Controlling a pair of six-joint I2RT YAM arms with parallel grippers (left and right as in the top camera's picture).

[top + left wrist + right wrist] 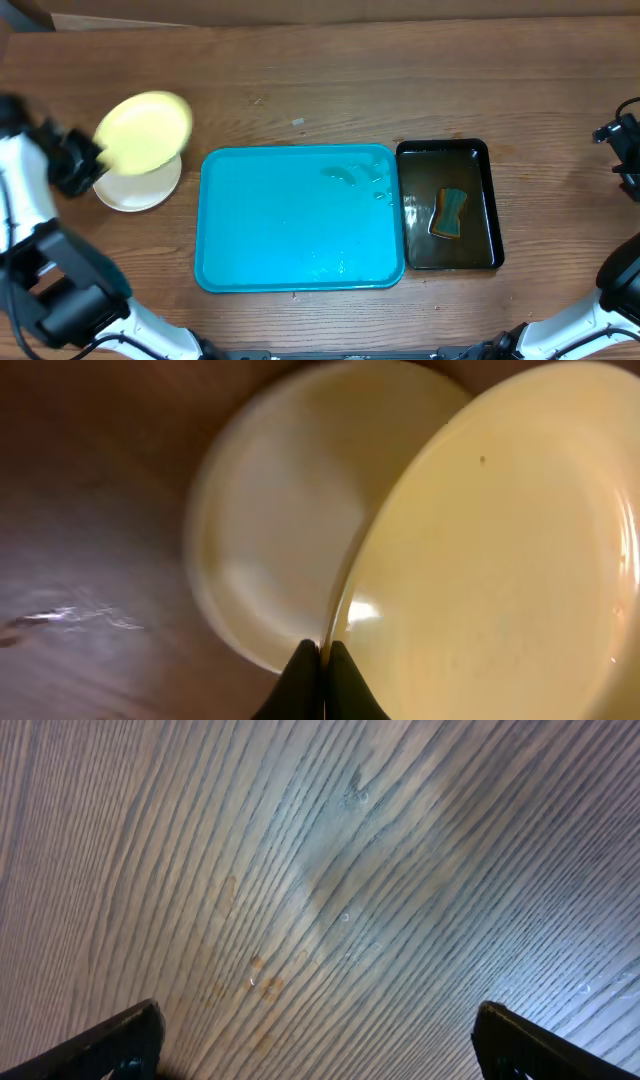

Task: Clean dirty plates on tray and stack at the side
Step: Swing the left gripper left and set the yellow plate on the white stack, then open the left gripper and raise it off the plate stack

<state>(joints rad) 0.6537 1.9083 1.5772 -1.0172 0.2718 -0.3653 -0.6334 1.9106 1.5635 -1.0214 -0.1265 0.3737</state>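
Observation:
A pale yellow plate (pixel 145 130) (pixel 500 560) hangs tilted over a white plate (pixel 140 188) (pixel 275 530) that lies on the table left of the tray. My left gripper (pixel 95 155) (pixel 322 655) is shut on the yellow plate's rim, which is pinched between the two black fingertips. The turquoise tray (pixel 280 220) lies in the middle with no plates on it, only a few water drops near its far right corner. At the table's right edge my right gripper (pixel 320 1040) stands wide open over bare wood, holding nothing.
A black tray (pixel 490 205) of water sits right of the turquoise tray, with a sponge (pixel 450 212) lying in it. My right arm (pixel 625 150) is at the far right edge. The table is brown wood.

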